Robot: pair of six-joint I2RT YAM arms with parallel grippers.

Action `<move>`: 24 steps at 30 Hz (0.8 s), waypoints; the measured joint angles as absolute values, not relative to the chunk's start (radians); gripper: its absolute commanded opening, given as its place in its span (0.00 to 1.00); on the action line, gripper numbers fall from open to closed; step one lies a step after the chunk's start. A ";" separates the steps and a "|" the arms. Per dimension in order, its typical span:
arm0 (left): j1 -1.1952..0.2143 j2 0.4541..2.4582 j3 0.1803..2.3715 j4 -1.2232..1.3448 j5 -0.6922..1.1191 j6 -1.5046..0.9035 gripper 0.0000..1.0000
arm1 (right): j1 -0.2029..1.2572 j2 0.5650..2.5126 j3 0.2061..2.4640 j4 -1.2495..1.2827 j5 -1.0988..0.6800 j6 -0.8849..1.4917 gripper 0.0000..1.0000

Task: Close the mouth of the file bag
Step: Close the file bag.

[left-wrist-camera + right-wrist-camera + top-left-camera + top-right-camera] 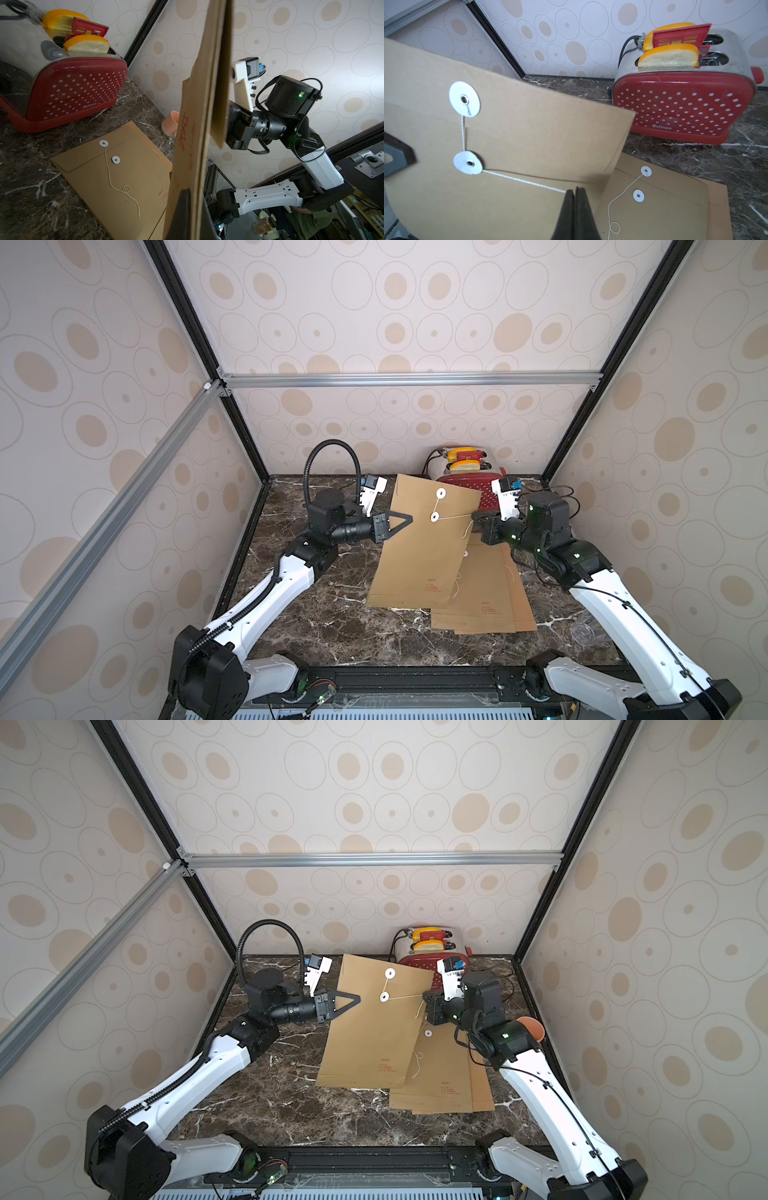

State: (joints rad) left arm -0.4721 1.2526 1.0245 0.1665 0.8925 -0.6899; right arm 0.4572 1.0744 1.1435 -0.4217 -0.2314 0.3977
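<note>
A brown paper file bag [419, 556] [370, 1036] hangs tilted above the table, flap folded down. My left gripper [409, 517] [358, 997] is shut on the bag's left edge; in the left wrist view the bag [199, 104] stands edge-on between its fingers [184, 199]. A white string [455, 516] [523, 180] runs from the upper disc [464, 98] down to the lower disc [468, 163], then taut to the right. My right gripper [476, 516] [575, 188] is shut on that string by the bag's right edge.
More file bags [486, 593] [116, 176] lie stacked flat on the marble table [332, 626] under the lifted one. A red toaster [465, 483] [681, 108] holding bread slices stands at the back. A pink cup [531, 1028] sits behind my right arm.
</note>
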 measured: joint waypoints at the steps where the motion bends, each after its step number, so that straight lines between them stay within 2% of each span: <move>1: -0.472 1.253 1.026 0.161 0.892 -0.686 0.00 | 0.456 1.088 1.163 -0.429 -0.239 0.394 0.00; 14: -0.484 1.253 1.035 0.128 0.883 -0.661 0.00 | 0.461 1.243 1.362 -0.427 -0.371 0.376 0.00; 24: -0.487 1.253 1.039 0.118 0.881 -0.657 0.00 | 0.548 1.360 1.569 -0.464 -0.384 0.353 0.00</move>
State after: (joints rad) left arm -0.4873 1.2526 1.0386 0.1177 0.8806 -0.6571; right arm 0.5480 1.3602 1.5692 -0.4637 -0.3836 0.3527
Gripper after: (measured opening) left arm 0.049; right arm 0.042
